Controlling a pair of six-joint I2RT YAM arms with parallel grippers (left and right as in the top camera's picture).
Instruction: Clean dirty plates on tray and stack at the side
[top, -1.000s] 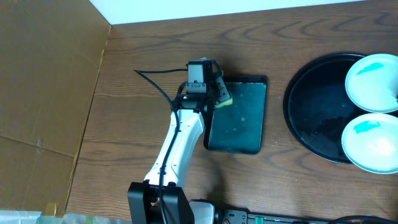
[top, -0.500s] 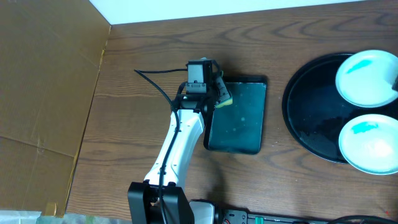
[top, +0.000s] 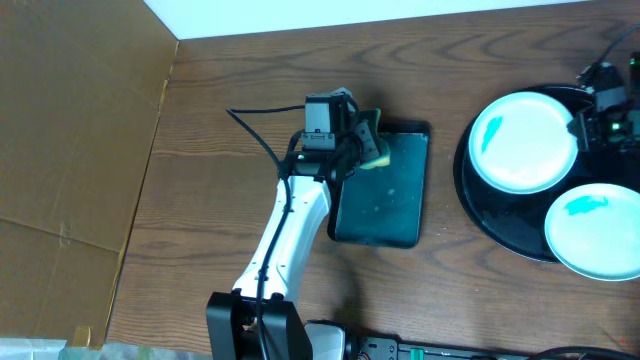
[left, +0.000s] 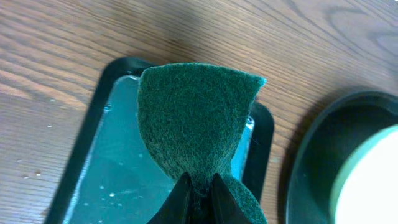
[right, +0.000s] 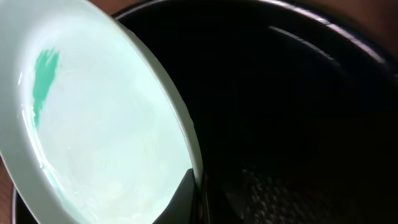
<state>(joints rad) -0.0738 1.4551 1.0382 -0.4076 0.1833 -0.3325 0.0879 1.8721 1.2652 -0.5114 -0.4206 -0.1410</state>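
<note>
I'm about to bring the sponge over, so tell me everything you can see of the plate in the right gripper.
The plate is round, shallow and glossy, white to pale aqua, like glazed ceramic. One teal smear marks its left side; the rest looks mostly clean. The right gripper is shut on its right rim. It lies over the left part of the black tray; whether it is lifted clear cannot be told. It is close to the second plate but appears apart from it.

No readable text, label, brand or number shows on anything
</note>
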